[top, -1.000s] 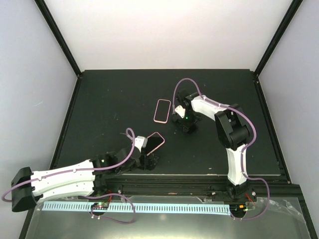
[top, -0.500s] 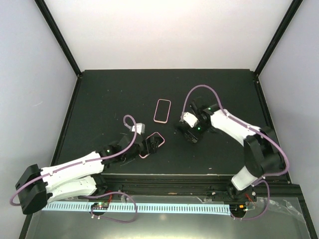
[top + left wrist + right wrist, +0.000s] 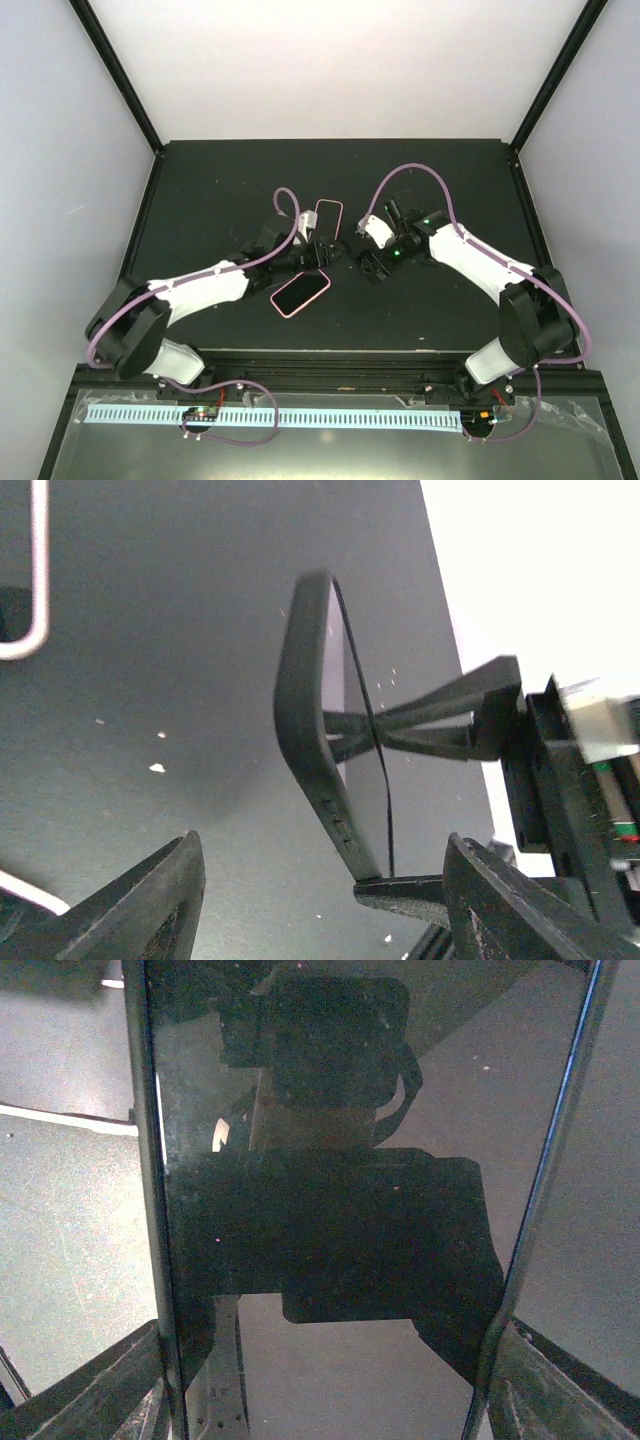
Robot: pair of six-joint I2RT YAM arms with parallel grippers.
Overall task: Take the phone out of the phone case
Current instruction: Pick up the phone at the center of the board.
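A dark phone in a dark grey case [image 3: 305,720] stands on edge, pinched by my right gripper [image 3: 366,262]. In the right wrist view its glossy screen [image 3: 330,1110] fills the frame between the fingers of the right gripper [image 3: 330,1360], which is shut on its long edges. My left gripper [image 3: 322,250] is close beside it on the left. In the left wrist view the left gripper [image 3: 325,865] is open, its jaws wide on either side of the case's lower end, not touching it. Side buttons show on the case.
A pink-rimmed phone [image 3: 300,293] lies flat on the black table [image 3: 200,190] near the front, below the left gripper. A second pink-rimmed item [image 3: 326,220] lies just behind the left gripper. Black frame rails border the table.
My left arm lowered the pink-rimmed phone, left it flat on the table, and swung back and right to the right gripper. The right arm shifted slightly with its dark phone.
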